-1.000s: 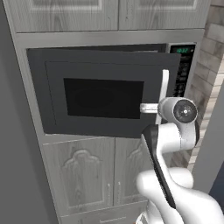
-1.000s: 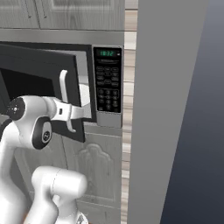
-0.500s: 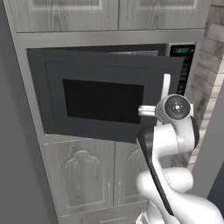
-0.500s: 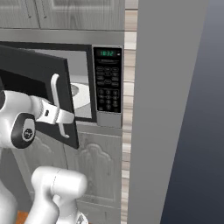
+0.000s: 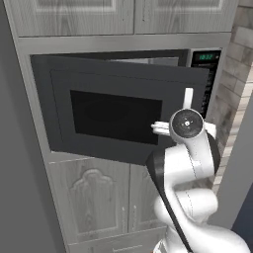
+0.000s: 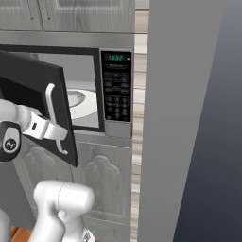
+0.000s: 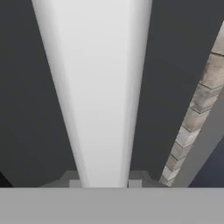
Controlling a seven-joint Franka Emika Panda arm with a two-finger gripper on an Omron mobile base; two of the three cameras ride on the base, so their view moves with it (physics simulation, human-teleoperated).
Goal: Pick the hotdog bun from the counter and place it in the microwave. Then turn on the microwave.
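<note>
The microwave [image 5: 118, 116] is built in between grey cabinets, and its dark door stands partly open. My gripper [image 6: 57, 137] is shut on the door's white vertical handle [image 6: 50, 108], which fills the middle of the hand view as a broad white bar [image 7: 94, 87]. In the left base view the handle [image 5: 188, 97] rises just above my wrist. Through the gap I see the white round turntable [image 6: 82, 103] inside, and the keypad [image 6: 116, 92] with its green display to the right. The hotdog bun and the counter are out of view.
Grey cabinet doors sit above [image 5: 123, 12] and below [image 5: 99, 197] the microwave. A tall grey panel [image 6: 189, 118] stands close on the right, with a strip of brick wall [image 5: 237, 79] beside the keypad. The open door [image 6: 28, 85] swings out toward my arm.
The microwave door has swung further open, its handle edge coming out toward me with my gripper still on the handle. The turntable inside now shows.
</note>
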